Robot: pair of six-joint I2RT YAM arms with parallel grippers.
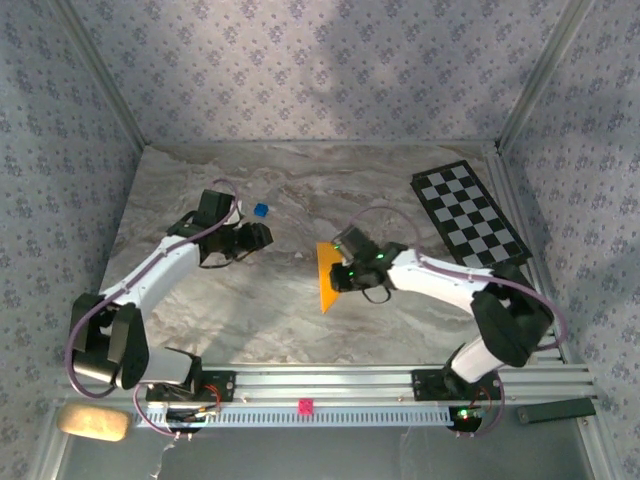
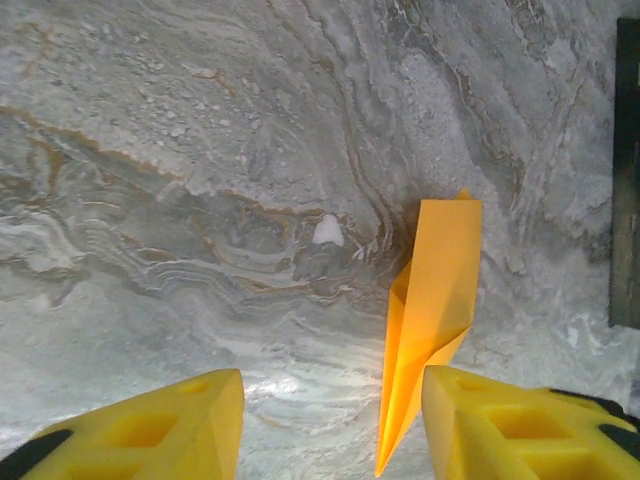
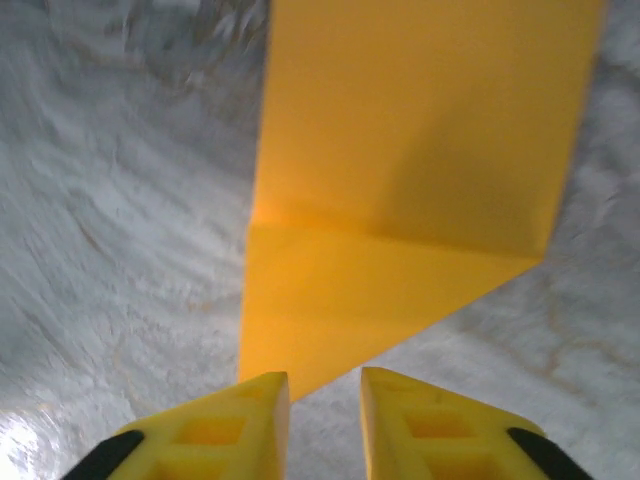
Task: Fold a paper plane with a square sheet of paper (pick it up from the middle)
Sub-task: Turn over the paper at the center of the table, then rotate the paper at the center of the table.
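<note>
**Paper plane on the worktop, both hands empty.** The orange-yellow paper plane [image 1: 327, 278] lies on the marble-patterned worktop [image 1: 250, 310] near its centre, with its narrow point toward the arm bases. The right hand [image 3: 325, 420] sits just at the plane's edge. Its fingers are slightly parted, bare worktop shows between them, and they pinch nothing. The left hand [image 2: 330, 420] hovers apart on the plane's left, fingers half open and empty. A blue cube [image 1: 261, 210] lies beyond the left hand, and a checkered board [image 1: 468, 213] lies at far right.
</note>
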